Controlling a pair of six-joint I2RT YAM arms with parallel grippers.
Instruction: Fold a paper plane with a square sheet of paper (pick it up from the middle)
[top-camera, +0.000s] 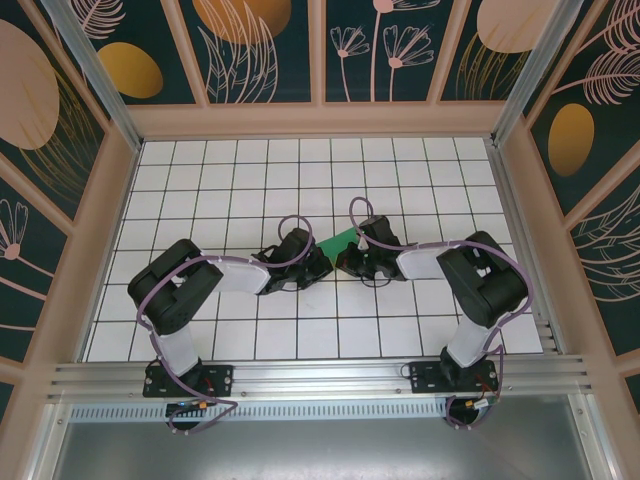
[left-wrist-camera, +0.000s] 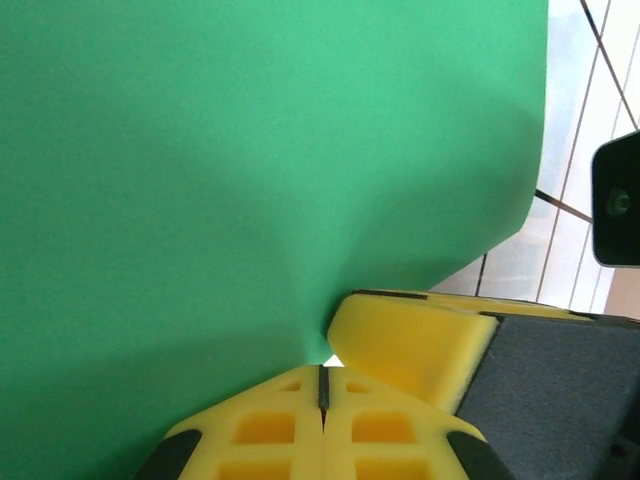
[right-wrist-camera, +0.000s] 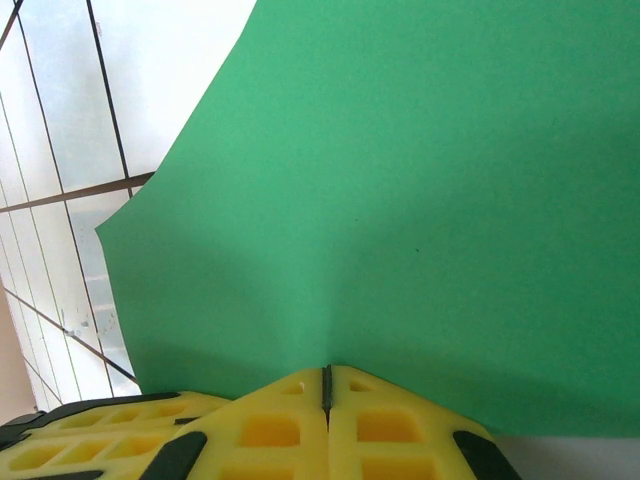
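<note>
My left claw (left-wrist-camera: 323, 373) pinching the green sheet of paper (left-wrist-camera: 250, 180), my right claw (right-wrist-camera: 326, 377) pinching it just beside; both mid-counter (top-camera: 300, 335)

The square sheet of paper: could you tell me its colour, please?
The square sheet of paper is plain green; best seen in the right wrist view.
</note>
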